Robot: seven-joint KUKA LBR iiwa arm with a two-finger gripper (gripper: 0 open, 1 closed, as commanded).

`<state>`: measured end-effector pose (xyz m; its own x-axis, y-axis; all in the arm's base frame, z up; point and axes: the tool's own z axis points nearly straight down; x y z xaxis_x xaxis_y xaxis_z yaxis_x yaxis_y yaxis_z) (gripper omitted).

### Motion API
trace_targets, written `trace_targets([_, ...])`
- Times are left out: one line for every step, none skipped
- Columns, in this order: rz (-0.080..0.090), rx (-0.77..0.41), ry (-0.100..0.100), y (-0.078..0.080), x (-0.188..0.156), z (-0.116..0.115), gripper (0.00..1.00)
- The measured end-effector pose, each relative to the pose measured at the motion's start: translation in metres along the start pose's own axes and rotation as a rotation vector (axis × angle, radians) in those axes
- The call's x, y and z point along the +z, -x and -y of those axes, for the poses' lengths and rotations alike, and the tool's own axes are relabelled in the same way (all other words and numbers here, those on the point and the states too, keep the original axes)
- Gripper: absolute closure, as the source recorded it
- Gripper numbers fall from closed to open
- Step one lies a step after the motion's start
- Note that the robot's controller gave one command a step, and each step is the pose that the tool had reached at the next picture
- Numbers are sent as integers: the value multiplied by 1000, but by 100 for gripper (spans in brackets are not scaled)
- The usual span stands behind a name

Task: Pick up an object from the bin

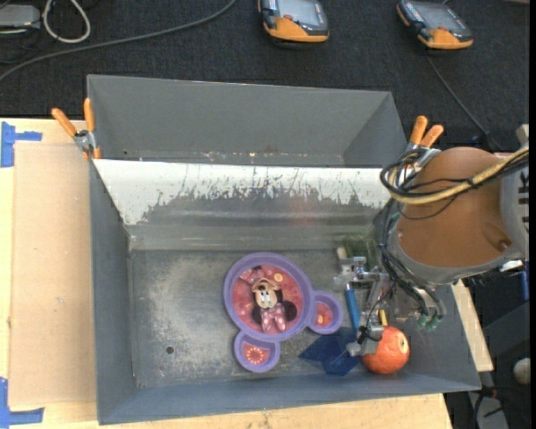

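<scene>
The arm is reaching into the grey metal bin [174,280] from its right side, its rounded orange cover [456,217] hanging over the right wall with a loop of cables [409,175] sitting on top. Below the cover the wrist is pointing down and a little leftward, and the gripper [368,329] is hanging low over the floor near the front right corner. Its tip is sitting just beside the upper left edge of a small round fruit-like ball [389,350], red-orange with a paler yellowish patch, which is lying on the floor close to the front wall. Whether the jaws are spread or pressed together I cannot tell, as wires and metal parts are crowding that spot.

A dark blue flat piece [332,357] is lying just left of the ball, touching or nearly touching it. Further left, a purple mouse-head plate [266,304] with a cartoon mouse picture is resting flat, its two small ear bowls facing the front and right.
</scene>
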<state>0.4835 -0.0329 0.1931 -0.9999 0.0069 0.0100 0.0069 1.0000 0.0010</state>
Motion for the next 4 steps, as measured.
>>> trace_targets([8, -2, -1, 2, -4, 0, 0])
trace_targets([10, -11, -1, 37, 82, 6, 0])
trace_targets([11, 60, 1, 50, 94, 3, 0])
trace_targets([6, 162, 2, 44, 95, -17, 0])
